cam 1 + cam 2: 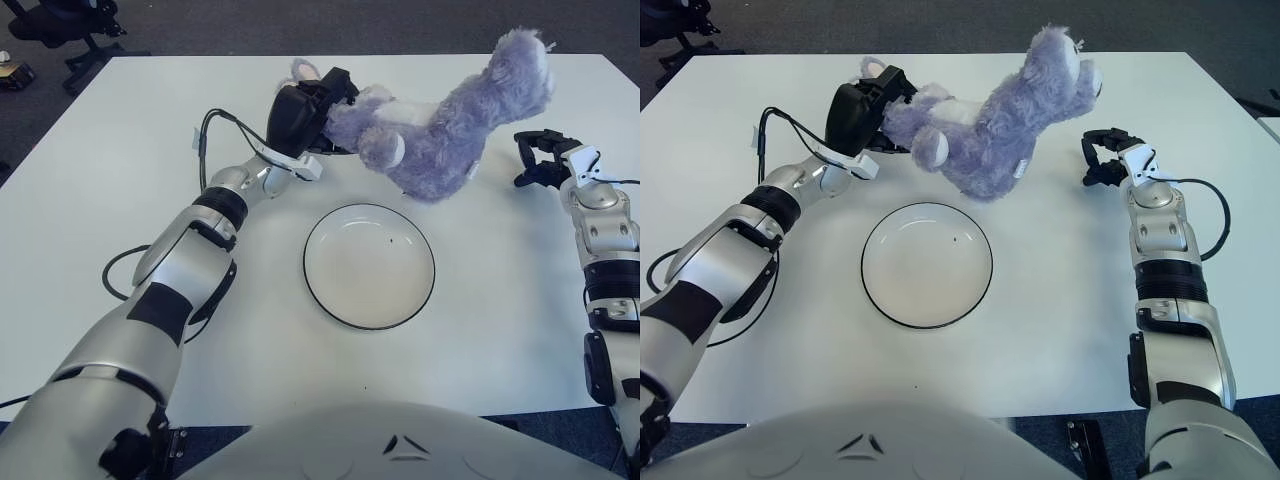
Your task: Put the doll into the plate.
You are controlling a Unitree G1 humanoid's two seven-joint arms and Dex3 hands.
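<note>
The fluffy lilac plush doll has a long, shaggy pile, with paler, shorter fabric on its belly. Below it, the round white plate with a thin black rim looks smooth and glossy, like glazed ceramic. Both are set against the matt white tabletop. The robot's arms are satin silver with black plastic joints.

The left hand covers one end of the doll, so can't tell exactly what part it's got; the pink bit poking out behind the hand is too small to make out; dark chair legs at the far left are cut off by the edge; right arm runs off the bottom right.
</note>
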